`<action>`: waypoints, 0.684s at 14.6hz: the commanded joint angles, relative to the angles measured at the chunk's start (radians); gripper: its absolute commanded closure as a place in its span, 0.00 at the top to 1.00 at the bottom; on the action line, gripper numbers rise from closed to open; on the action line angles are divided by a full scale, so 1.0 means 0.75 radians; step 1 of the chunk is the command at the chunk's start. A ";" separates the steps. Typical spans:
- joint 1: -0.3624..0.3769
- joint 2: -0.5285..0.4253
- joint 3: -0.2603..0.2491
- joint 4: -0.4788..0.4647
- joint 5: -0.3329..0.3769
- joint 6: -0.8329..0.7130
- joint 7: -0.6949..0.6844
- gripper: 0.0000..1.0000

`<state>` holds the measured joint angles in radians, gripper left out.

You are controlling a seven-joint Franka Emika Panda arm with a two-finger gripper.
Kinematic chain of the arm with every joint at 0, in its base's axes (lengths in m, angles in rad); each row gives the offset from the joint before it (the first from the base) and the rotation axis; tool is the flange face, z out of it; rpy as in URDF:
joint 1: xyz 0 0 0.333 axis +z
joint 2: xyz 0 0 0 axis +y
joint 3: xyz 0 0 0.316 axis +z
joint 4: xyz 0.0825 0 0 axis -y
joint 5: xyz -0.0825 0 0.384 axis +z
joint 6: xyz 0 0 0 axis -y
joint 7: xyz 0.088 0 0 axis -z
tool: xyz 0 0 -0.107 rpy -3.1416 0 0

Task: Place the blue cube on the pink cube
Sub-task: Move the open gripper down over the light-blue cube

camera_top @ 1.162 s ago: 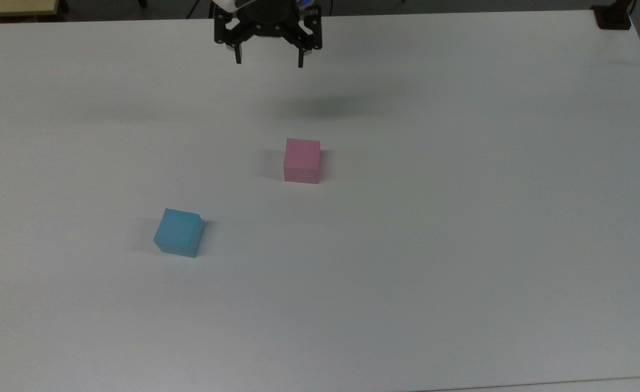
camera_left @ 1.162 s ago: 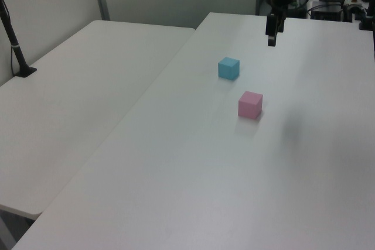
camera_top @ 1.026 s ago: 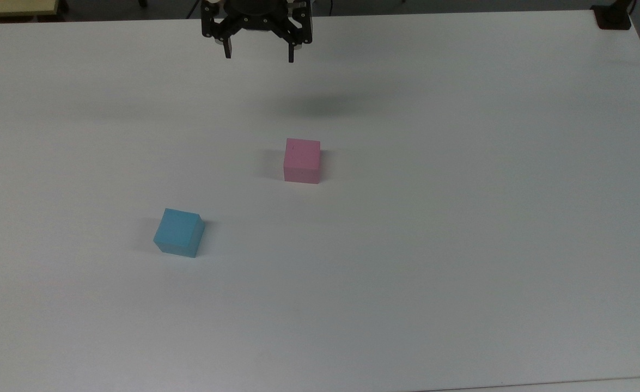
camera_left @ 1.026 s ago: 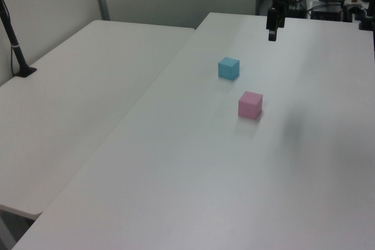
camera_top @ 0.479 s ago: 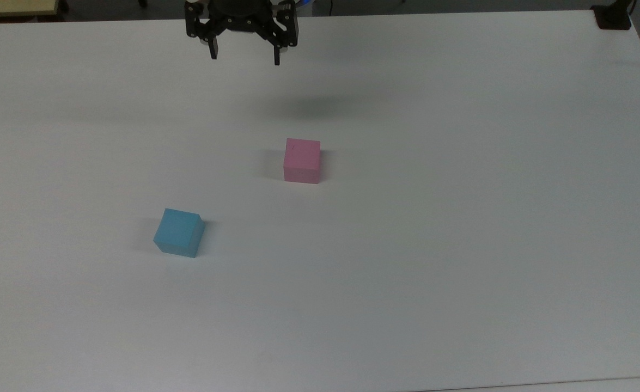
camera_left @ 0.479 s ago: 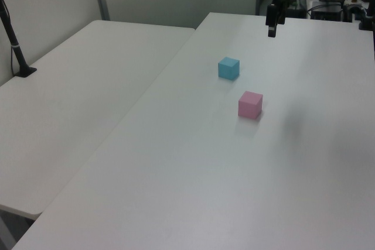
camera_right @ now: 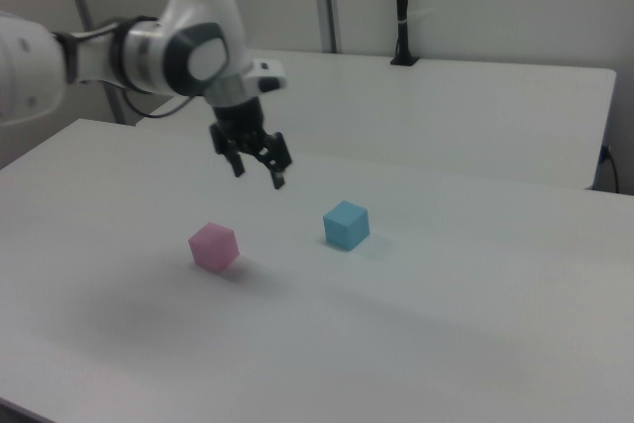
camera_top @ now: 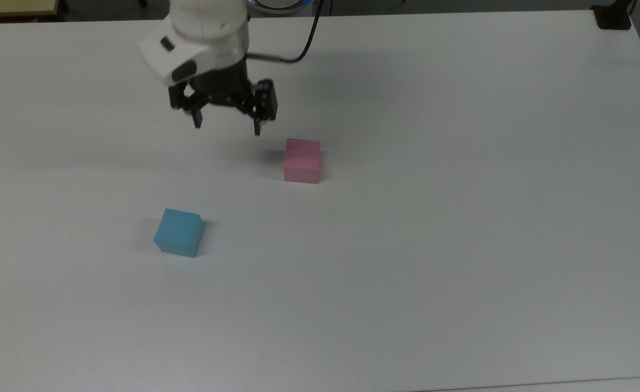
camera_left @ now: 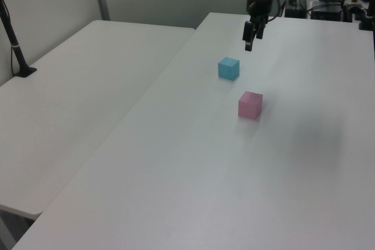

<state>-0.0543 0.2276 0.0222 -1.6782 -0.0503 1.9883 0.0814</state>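
While pincer (camera_top: 227, 129) hangs spread, empty; blue cube (camera_top: 178, 232), pink cube (camera_top: 302, 159) apart; no writing.

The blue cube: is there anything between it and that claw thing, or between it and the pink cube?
Nothing visible. The end effector hangs open in the air above the white table, and only bare tabletop lies between it and the blue cube. The stretch from there to the pink cube is bare too.

White rounded arm (camera_right: 149, 52), black pincer (camera_top: 227, 126) (two-fingered), black cable (camera_top: 303, 46)
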 commanded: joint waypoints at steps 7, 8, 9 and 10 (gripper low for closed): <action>-0.089 0.441 -0.017 0.231 -0.135 0.427 -0.025 1.00; -0.097 0.465 -0.017 0.231 -0.168 0.451 -0.023 1.00; -0.101 0.484 -0.017 0.231 -0.180 0.476 -0.023 1.00; -0.101 0.506 -0.017 0.231 -0.184 0.509 -0.021 1.00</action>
<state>-0.1303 0.5646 0.0170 -1.5266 -0.1622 2.3213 0.0807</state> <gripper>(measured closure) 0.000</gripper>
